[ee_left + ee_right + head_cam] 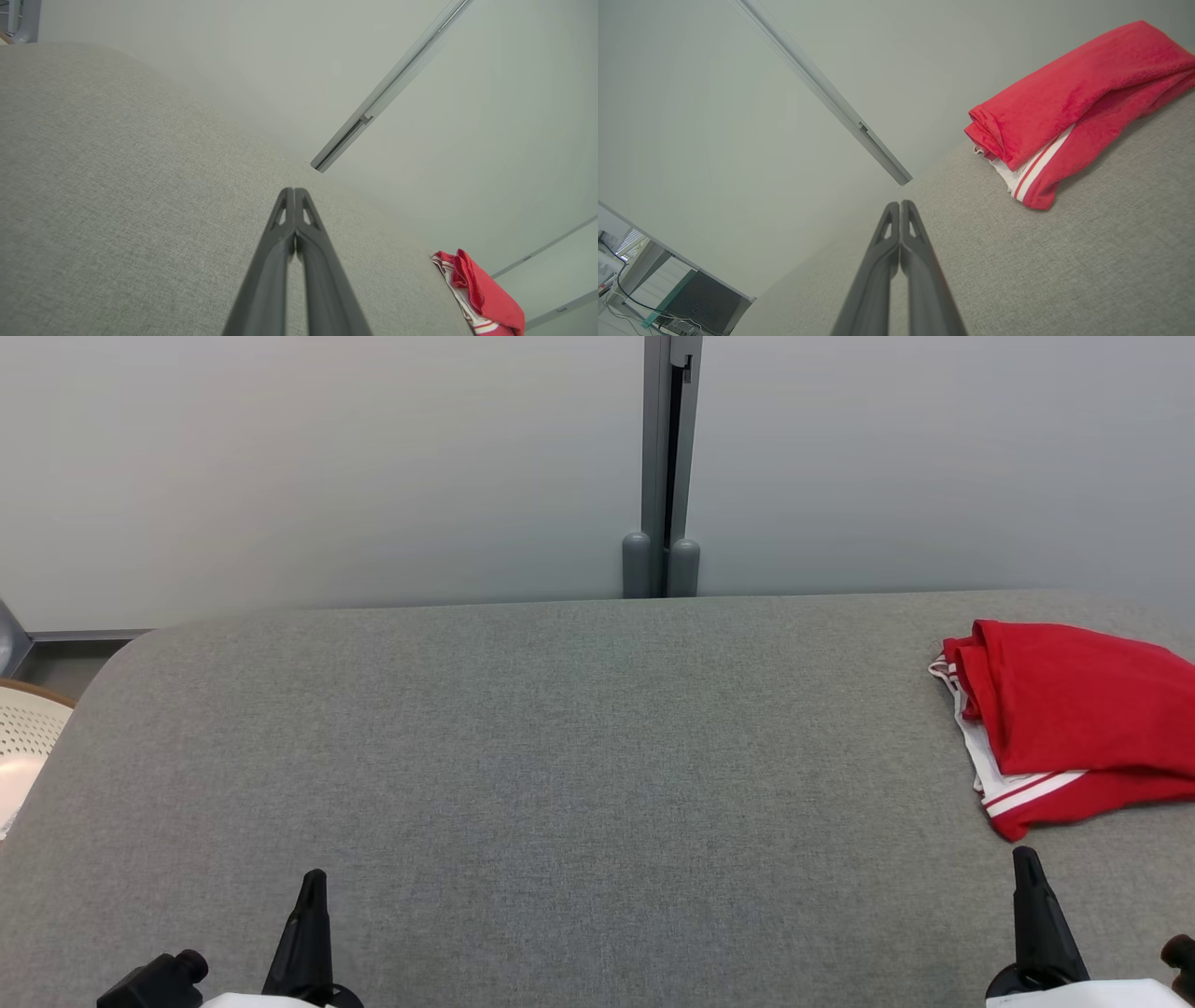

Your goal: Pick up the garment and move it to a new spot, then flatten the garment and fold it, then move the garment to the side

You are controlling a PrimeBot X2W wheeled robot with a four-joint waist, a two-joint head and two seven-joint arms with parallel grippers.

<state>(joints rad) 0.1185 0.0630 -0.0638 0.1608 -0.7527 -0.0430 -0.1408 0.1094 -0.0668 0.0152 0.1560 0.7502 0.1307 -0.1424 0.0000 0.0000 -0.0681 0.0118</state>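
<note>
Nearest the camera, the left gripper (313, 889) and the right gripper (1025, 861) sit low over the grey table (560, 756). Each has its two dark fingers pressed together, and neither holds anything. The left one is left of the grey post (661, 476) at the table's back edge and on the robot's side of it. The right one is well right of the post.

The red garment (1074, 709) lies far right of the post, near the table's right side and just beyond the right gripper's tip without touching it. It is doubled over into a compact, loosely squared bundle, with a white layer and red-striped trim showing at its lower edge.

By my judgement this fits two stages. The garment may be folded and set aside, as the task's end wants. Or it may be a rumpled bundle waiting to be lifted to a fresh spot. The pictures do not settle which, so no next move can be named with confidence.

The head view cuts off the garment's right part. The number of layers and the kind of clothing are hard to make out.
</note>
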